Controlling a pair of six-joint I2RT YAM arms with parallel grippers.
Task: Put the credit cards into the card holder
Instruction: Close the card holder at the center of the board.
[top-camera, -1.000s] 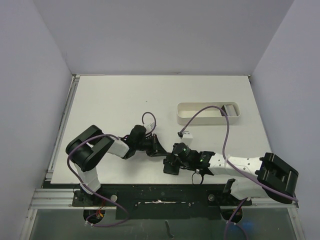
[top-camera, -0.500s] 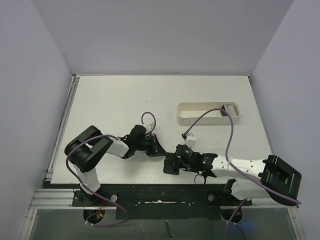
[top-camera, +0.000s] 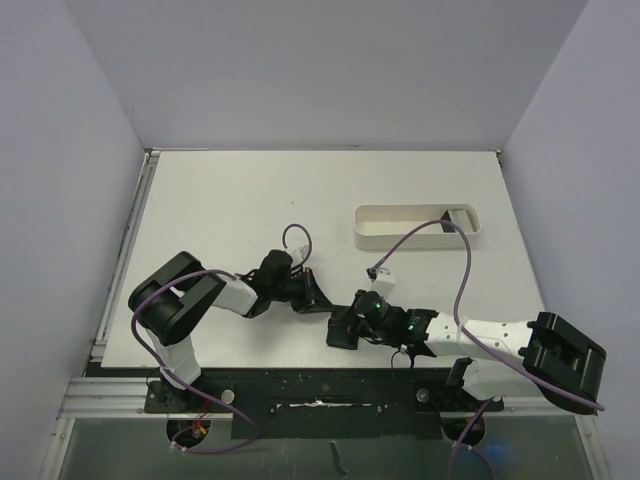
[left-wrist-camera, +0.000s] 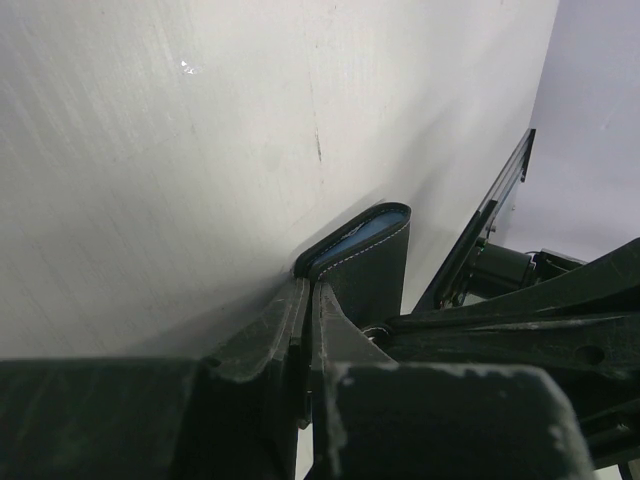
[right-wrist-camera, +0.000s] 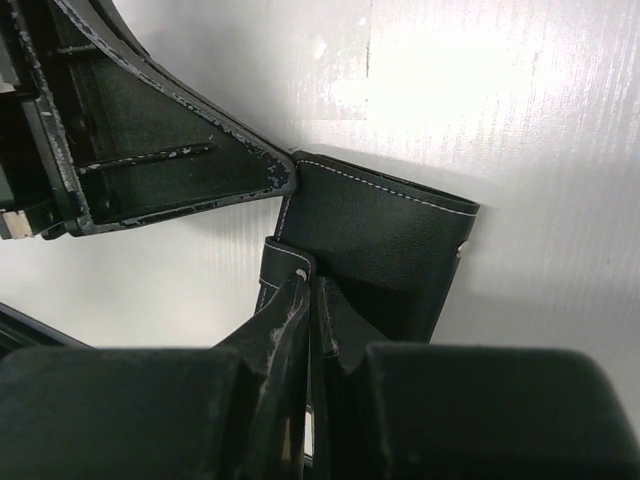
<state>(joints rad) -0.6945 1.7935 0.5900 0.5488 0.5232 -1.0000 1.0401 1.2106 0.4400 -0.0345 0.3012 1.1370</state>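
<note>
While the left gripper (left-wrist-camera: 308, 292) is clamping one edge of the card holder (right-wrist-camera: 380, 235) and the right gripper (right-wrist-camera: 310, 285) is pinching its tab, no card is showing inside. The credit cards (top-camera: 460, 217) seem to be waiting in the white tray (top-camera: 400, 240), well beyond the right gripper. The table (top-camera: 250, 200) is ending just behind both grippers, with open room lying ahead.

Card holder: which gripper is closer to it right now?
Neither: both grip it. The left gripper is shut on one edge of the card holder; the right gripper is shut on its tab.
</note>
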